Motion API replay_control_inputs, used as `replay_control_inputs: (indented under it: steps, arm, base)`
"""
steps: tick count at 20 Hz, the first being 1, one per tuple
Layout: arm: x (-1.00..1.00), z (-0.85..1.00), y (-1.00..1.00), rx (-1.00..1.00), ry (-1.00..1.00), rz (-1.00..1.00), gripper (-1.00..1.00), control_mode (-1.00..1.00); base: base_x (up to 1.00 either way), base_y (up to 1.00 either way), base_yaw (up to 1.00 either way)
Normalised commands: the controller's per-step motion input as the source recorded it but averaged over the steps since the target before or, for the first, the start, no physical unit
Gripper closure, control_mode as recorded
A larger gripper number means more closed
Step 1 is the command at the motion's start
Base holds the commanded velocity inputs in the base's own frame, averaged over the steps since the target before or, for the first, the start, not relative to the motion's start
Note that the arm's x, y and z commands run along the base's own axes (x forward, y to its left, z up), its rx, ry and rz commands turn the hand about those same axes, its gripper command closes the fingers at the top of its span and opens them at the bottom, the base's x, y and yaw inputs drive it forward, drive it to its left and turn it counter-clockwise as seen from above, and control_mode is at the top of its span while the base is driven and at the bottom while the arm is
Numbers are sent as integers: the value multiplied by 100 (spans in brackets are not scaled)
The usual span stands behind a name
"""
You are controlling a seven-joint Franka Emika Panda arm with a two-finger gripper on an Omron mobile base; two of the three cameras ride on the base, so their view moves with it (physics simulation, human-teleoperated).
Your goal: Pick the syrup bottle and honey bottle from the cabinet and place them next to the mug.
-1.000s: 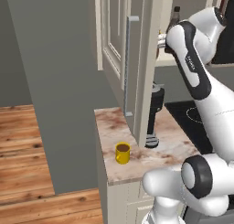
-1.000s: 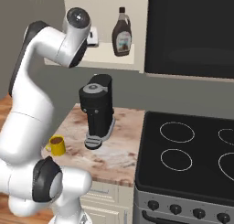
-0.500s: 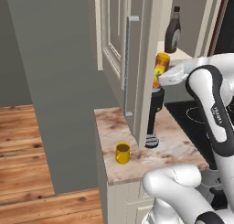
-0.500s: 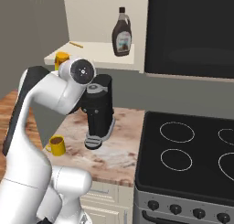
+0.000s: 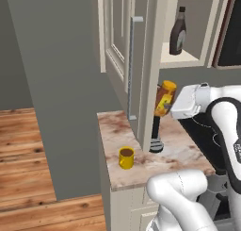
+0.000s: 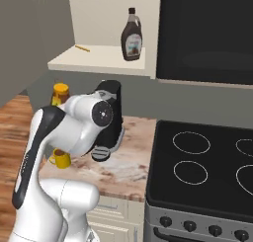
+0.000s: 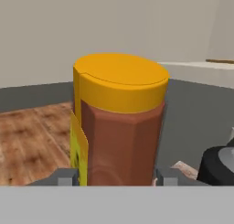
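The honey bottle point(image 7: 121, 122), amber with a yellow cap and label, stands upright between my fingertips point(image 7: 68, 176). My gripper point(image 5: 171, 105) is shut on it, and the honey bottle point(image 5: 164, 98) hangs in the air above the counter, below the cabinet shelf. The honey bottle point(image 6: 61, 94) shows just left of my arm. The dark brown syrup bottle point(image 5: 178, 33) point(image 6: 132, 36) stands on the pale shelf of the open cabinet point(image 5: 123, 46). Down on the counter, near its front left, sits the yellow mug point(image 5: 126, 157) point(image 6: 60, 159).
A black cylindrical appliance point(image 6: 112, 118) point(image 5: 156, 133) stands on the marble counter point(image 5: 113, 131) under the shelf, right of the mug. The open cabinet door with its grey bar handle point(image 5: 132, 67) juts out over the counter. A black stove point(image 6: 207, 172) lies to the right.
The arm has come away from the cabinet shelf and down with the honey bottle in its grip. The syrup bottle has stayed on the shelf.
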Motion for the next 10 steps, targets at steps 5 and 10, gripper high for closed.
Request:
replay_control_inputs:
  steps: [5, 10]
  arm:
    - [-3, -28, -5, -9, 9, 28, 100, -100]
    - [-10, -15, -1, -7, 4, 15, 100, -100]
  base:
    - [0, 0, 0]
    - [0, 0, 0]
